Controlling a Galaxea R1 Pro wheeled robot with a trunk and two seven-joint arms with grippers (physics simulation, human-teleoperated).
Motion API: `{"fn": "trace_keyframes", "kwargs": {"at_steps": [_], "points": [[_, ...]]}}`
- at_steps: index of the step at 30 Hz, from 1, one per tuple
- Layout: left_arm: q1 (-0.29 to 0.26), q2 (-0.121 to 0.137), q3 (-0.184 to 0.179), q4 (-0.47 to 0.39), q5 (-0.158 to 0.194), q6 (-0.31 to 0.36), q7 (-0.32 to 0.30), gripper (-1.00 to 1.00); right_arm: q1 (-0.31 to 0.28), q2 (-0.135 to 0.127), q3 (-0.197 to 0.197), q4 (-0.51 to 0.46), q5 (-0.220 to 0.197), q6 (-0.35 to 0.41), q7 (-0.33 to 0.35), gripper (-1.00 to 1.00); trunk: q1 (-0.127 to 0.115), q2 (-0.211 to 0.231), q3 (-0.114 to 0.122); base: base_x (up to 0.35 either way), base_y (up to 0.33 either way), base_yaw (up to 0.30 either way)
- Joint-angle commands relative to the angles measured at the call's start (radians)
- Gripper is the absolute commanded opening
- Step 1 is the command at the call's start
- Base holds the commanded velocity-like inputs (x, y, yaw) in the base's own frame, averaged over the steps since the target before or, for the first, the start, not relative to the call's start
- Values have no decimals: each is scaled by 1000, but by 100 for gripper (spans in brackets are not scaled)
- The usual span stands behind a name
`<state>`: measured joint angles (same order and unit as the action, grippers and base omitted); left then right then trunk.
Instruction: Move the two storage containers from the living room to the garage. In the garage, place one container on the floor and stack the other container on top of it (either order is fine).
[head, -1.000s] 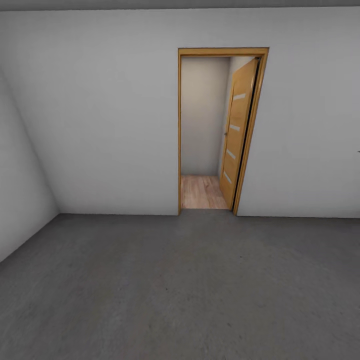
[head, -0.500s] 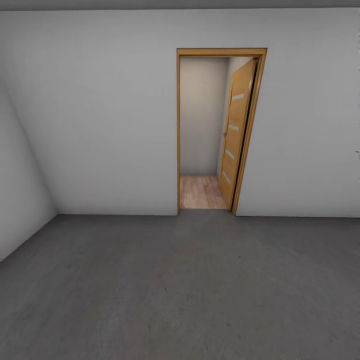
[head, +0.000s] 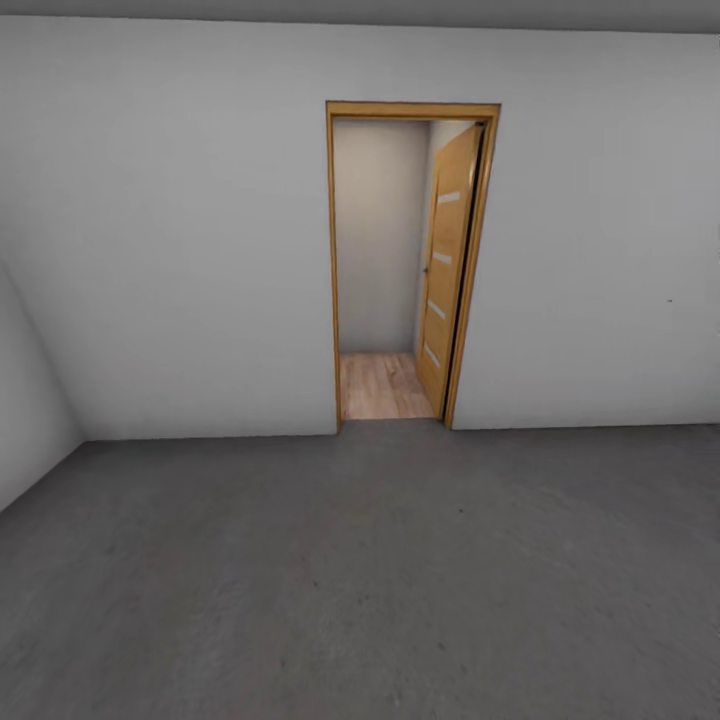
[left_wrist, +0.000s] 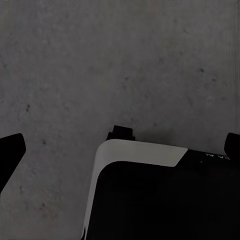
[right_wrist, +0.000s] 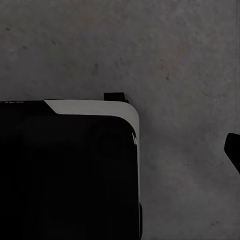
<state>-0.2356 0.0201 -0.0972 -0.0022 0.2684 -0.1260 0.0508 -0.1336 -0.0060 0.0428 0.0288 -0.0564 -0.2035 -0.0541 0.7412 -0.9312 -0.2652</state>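
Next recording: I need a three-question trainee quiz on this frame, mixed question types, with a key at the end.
1. True or false: the wooden door in the white wall stands open.
2. Which flooring lies beyond the doorway? A) grey concrete B) light wood planks C) red carpet
3. Fill in the blank: in the left wrist view, the surface under the arm is mottled grey ____.

Key
1. True: the door leaf is swung inward along the right side of the frame, leaving the opening free.
2. B: the wood planks start at the threshold, while the floor on this side is grey concrete.
3. Concrete.
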Motion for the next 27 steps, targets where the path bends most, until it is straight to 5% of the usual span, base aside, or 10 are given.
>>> {"fn": "trace_keyframes", "kwargs": {"at_steps": [1, 27], "points": [[-1, 0, -9, 1, 8, -2, 2, 100, -1, 0, 5, 3, -5, -6, -1, 100, 0, -1, -1, 95, 0, -21], [-1, 1, -9, 1, 9, 5, -2, 100, -1, -3, 8, 3, -3, -4, 4, 100, 0, -1, -1, 296, 0, -2]]}}
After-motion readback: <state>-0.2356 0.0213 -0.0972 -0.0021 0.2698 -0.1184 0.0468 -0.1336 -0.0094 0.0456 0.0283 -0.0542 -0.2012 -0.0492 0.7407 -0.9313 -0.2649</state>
